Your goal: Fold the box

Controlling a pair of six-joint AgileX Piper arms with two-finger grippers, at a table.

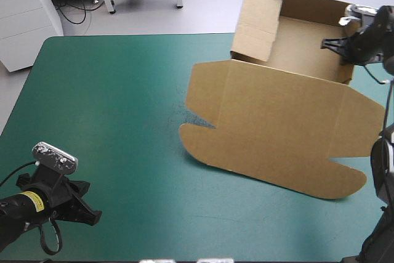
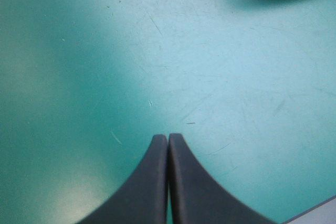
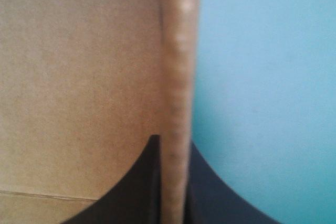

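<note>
So the brown box (image 1: 301, 44) sits on the far right part of the table. It's up as an open tray with its walls raised, and the lid (image 1: 283, 127) lies flat on the teal-green cover (image 1: 123, 121), spread out toward the near edge. The right gripper (image 1: 332, 44) is at the tray's right-hand wall (image 3: 178, 51), black fingers all but together with that board edge pinched between them, brown board on one side and cover on the other. The left gripper (image 1: 86, 210) is way off by the near-left corner, well apart from the box, fingers pressed tight into one point over bare cover
</note>
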